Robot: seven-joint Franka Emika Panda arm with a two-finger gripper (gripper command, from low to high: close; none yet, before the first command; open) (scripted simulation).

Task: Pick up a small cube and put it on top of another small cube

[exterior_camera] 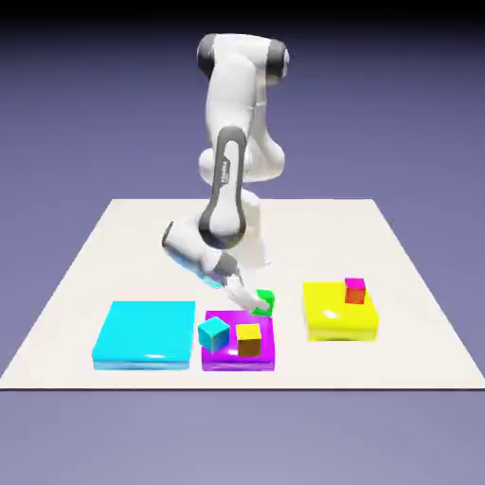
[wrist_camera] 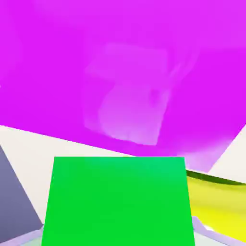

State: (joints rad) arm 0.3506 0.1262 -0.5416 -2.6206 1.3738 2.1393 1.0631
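Here, the green cube (wrist_camera: pixel 119 202) is gripped between the jaws (exterior_camera: pixel 260 305), its near face filling the space between the finger tips in the hand view. The arm is tilted, with the jaws reached down from the exterior view's left, just behind the purple slab (exterior_camera: pixel 239 362). Ahead of the jaws, on that slab, the teal cube (exterior_camera: pixel 214 333) and the orange-yellow cube (exterior_camera: pixel 248 340) are seated close together, near its front edge, with little room between them. Beyond the jaws toward the exterior view's right, an open strip of table (exterior_camera: pixel 180 384) is left before the yellow slab (exterior_camera: pixel 339 324), where the red-and-magenta cube (exterior_camera: pixel 355 291) is borne near the right edge. The cyan slab (exterior_camera: pixel 147 332) is set on the other side of the purple one, separated from it by a narrow gap.
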